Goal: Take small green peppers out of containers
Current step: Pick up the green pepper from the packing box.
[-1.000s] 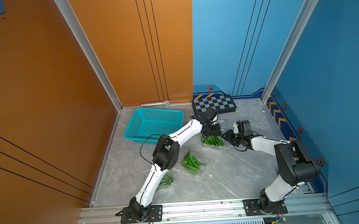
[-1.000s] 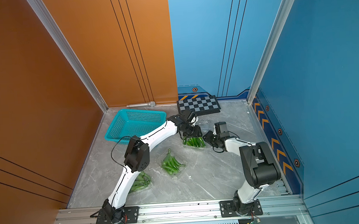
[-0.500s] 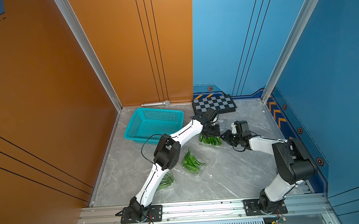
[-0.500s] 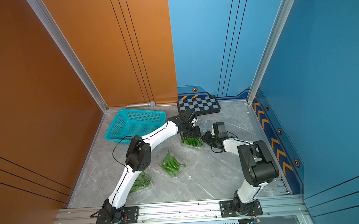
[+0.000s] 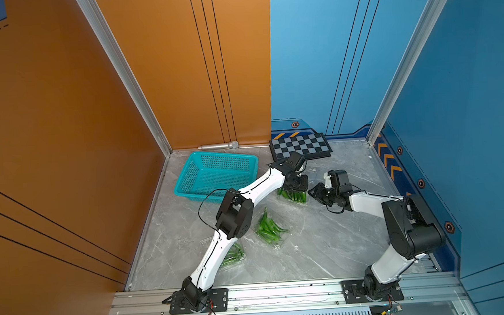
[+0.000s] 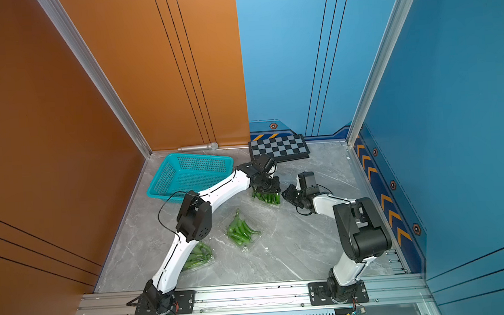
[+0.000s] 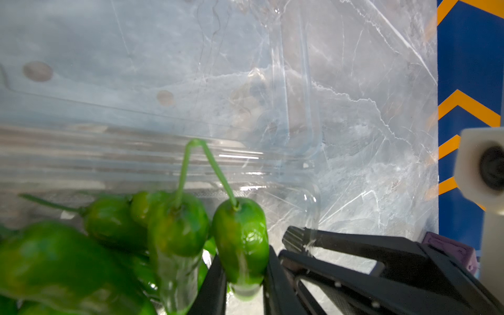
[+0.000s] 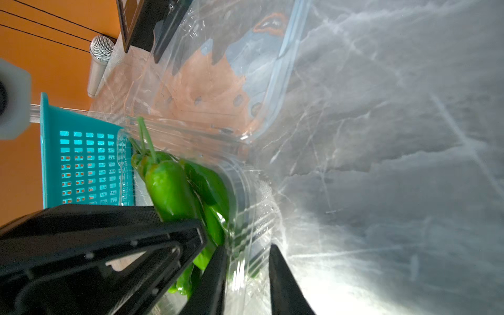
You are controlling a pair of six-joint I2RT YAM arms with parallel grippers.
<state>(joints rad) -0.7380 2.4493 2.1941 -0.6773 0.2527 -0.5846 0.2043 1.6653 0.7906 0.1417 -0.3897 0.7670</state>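
left hand [image 7: 243, 261] pinching pepper [image 7: 240, 231] in open container [image 7: 109, 155], more peppers [image 7: 60, 261] inside

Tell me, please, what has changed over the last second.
The left end effector closed on a pepper in the far container. The right end effector slid toward that container and now straddles its edge. The basket and the middle container stayed put.
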